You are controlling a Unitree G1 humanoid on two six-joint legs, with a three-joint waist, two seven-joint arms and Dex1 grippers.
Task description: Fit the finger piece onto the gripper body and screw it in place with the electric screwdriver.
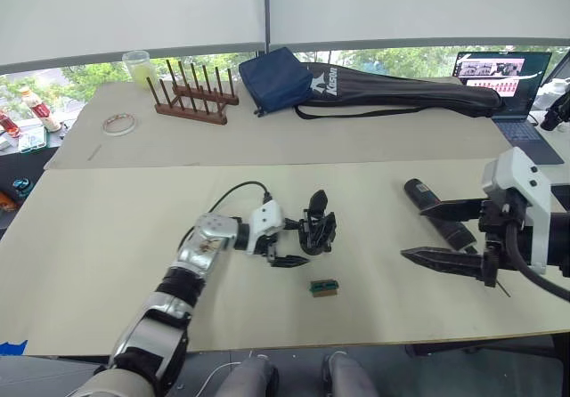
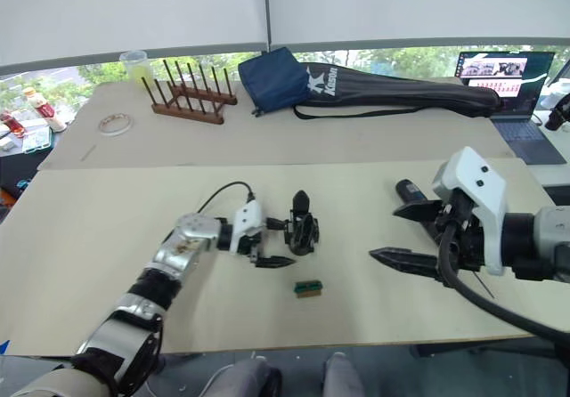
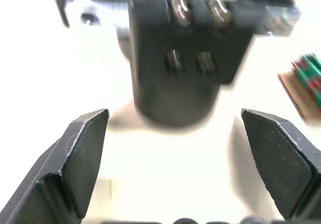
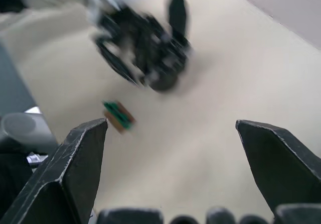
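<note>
The gripper body (image 1: 318,228) stands near the middle of the table (image 1: 107,228), one black finger pointing up. The left claw (image 1: 287,241) is released, fingers spread either side of the body's near end (not touching it). A small green block (image 1: 323,287) lies toward the table's near edge. The right claw (image 1: 443,234) hangs released over the electric screwdriver (image 1: 436,212), toward the right edge.

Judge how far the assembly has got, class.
The finger piece looks fitted already. The left end effector is open at the gripper body, not gripping it. The right end effector is open, and the electric screwdriver lies unused on the table. Screwing remains.
</note>
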